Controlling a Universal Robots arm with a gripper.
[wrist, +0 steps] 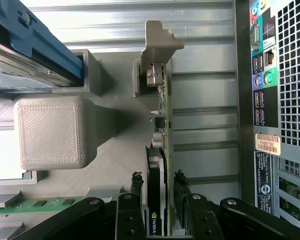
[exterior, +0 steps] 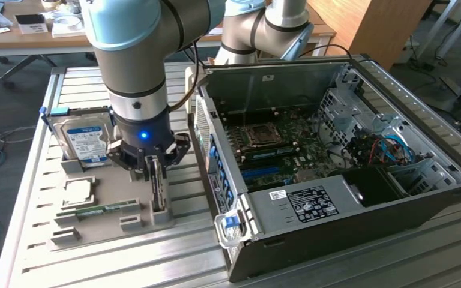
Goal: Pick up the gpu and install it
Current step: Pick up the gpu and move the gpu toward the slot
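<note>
The gpu (exterior: 159, 191) stands on edge in a slot of the grey holder tray (exterior: 106, 233), to the exterior view's left of the open computer case (exterior: 335, 207). In the wrist view the gpu (wrist: 157, 145) shows a dark face, a green board edge and a metal bracket at its far end. My gripper (exterior: 155, 169) is lowered over the card. In the wrist view the gripper (wrist: 157, 184) is open, with one finger on each side of the card and a narrow gap at each side. The motherboard (exterior: 283, 141) lies exposed inside the case.
On the tray are a blue-labelled hard drive (exterior: 86, 141), a square processor (exterior: 78, 191) and a green memory stick (exterior: 102, 209). The case's rear port panel (wrist: 270, 90) stands close beside the card. The slatted metal table (exterior: 78, 264) extends toward the front.
</note>
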